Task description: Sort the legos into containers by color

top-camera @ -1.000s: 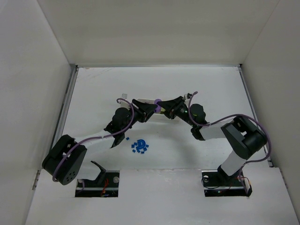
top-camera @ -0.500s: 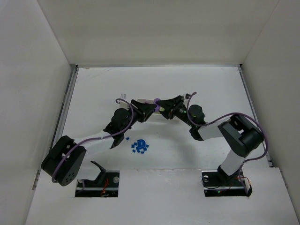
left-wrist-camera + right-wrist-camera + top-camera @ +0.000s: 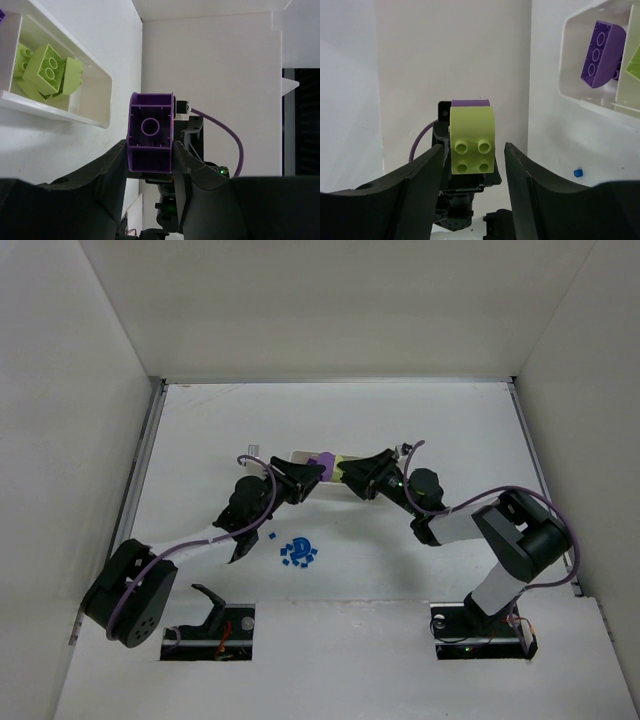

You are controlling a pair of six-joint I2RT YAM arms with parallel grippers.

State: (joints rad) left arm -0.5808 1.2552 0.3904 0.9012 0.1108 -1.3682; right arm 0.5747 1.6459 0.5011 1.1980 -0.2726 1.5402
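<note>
Left tool [image 3: 150,146] has backed toward 9 o'clock since the earlier frame, leaving a gap to the right tool [image 3: 473,147]. Left tool: clenched on the purple brick [image 3: 150,132], a finger against each side wall, hollow underside facing its wrist. Yellow-green brick [image 3: 472,135] is stuck to the far face, studs toward the right wrist. Stack axis runs 9 to 3 o'clock in the top view. The pair sits over the tray [image 3: 95,107] in the top view. Right tool: spread, fingers clear of the pair, grasping nothing.
</note>
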